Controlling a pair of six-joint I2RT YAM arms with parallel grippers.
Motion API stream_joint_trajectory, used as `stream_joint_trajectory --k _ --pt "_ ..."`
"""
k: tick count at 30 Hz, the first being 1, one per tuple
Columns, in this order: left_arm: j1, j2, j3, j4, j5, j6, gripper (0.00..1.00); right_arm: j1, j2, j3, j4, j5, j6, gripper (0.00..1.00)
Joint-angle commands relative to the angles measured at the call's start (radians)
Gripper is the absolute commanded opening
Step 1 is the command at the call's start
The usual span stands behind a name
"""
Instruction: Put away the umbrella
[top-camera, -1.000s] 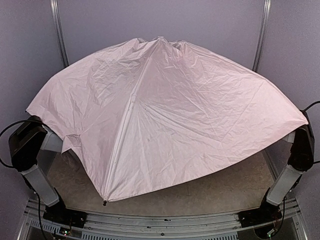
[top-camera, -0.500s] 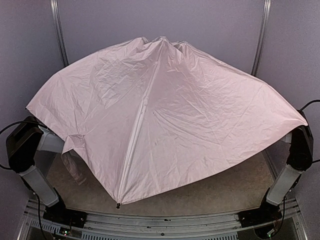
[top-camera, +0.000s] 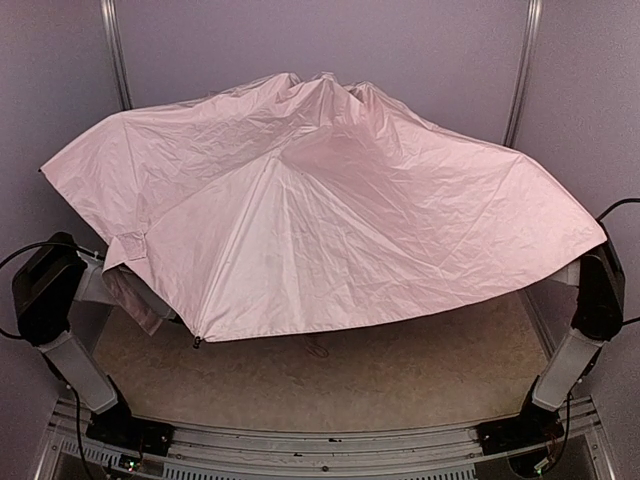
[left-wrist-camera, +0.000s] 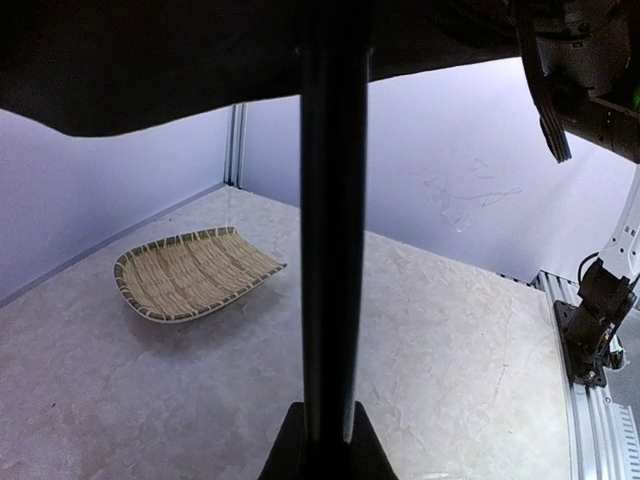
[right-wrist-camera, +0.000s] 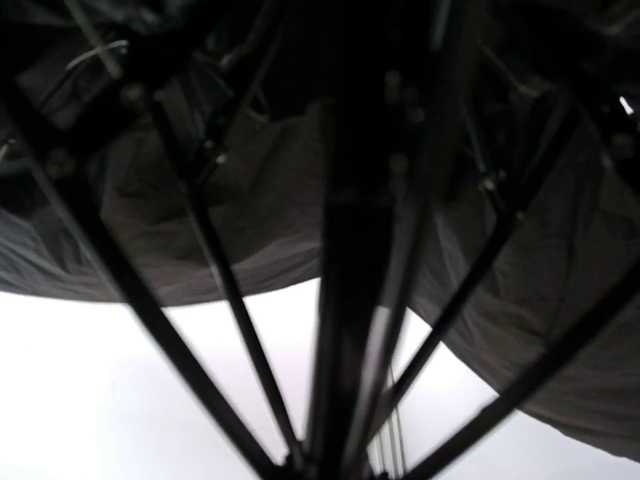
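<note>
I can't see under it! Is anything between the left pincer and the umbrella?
Nothing visible. The left pincer is shut right on the dark shaft of the umbrella. The woven tray lies apart on the table, off to one side of the shaft.

Woven tray (left-wrist-camera: 190, 275), pale marble table (left-wrist-camera: 450, 375)

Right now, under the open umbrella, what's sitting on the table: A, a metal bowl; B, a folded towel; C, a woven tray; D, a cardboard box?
C: the left wrist view shows a woven tray lying on the table beneath the dark underside of the umbrella.
</note>
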Motion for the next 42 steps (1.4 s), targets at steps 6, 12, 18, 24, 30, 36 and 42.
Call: stream_joint_trajectory --k 6,12,18,24,30,36,42 --pt "0.025 -0.098 0.165 0.452 -0.072 -0.044 0.00 0.031 0.110 -0.108 -0.332 -0.071 -0.005 0.13" --pt "0.032 -0.094 0.173 0.435 -0.075 -0.039 0.00 0.030 0.116 -0.122 -0.336 -0.068 0.008 0.13" --pt "0.040 -0.093 0.162 0.442 -0.089 -0.041 0.00 0.031 0.119 -0.123 -0.349 -0.058 -0.001 0.13" --pt "0.065 -0.098 0.166 0.454 -0.087 -0.063 0.00 0.038 0.136 -0.149 -0.365 -0.045 -0.003 0.12" --pt "0.069 -0.036 0.172 0.463 -0.082 -0.098 0.00 0.044 0.166 -0.144 -0.369 -0.038 -0.036 0.13" --pt "0.081 -0.024 0.170 0.486 -0.075 -0.126 0.00 0.043 0.210 -0.159 -0.352 -0.078 -0.057 0.15" --pt "0.087 -0.035 0.161 0.488 -0.077 -0.117 0.00 0.042 0.224 -0.188 -0.302 -0.130 -0.073 0.15"
